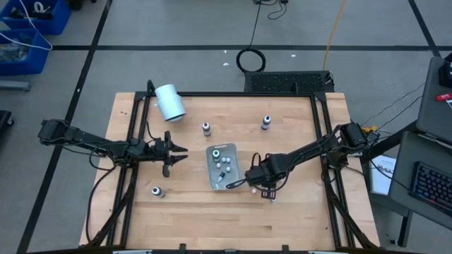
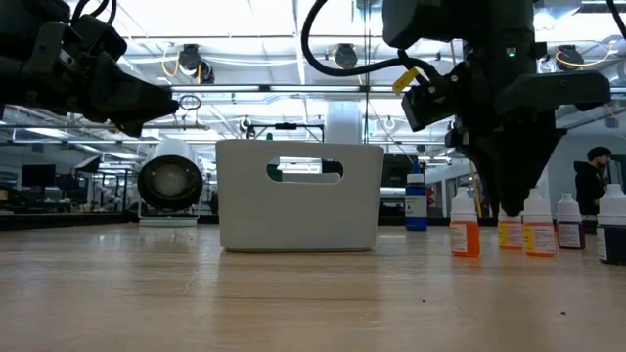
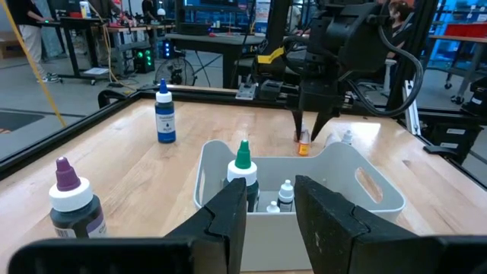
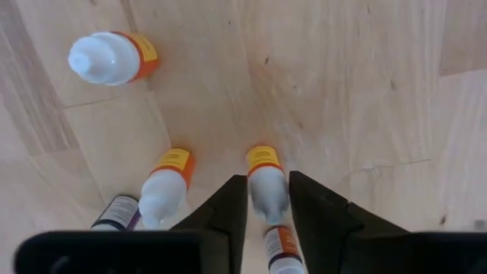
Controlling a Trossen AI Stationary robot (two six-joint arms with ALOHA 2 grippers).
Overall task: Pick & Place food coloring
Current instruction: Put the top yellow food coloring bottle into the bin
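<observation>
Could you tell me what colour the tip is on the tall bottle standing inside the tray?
Green, on the bottle in the tray; clearest in the left wrist view.

No lettering reads anywhere: the food-coloring bottles carry yellow-orange labels (their print is too small to make out).

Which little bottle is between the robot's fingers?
The yellow-labelled bottle stands between the right gripper's open fingers; the other bottles stand outside them.

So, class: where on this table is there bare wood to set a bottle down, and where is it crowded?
Free: the near strip of the table in front of the tray, and the far right corner beyond the blue-topped bottle. Crowded: around the tray, where the right gripper straddles a bottle among others.
</observation>
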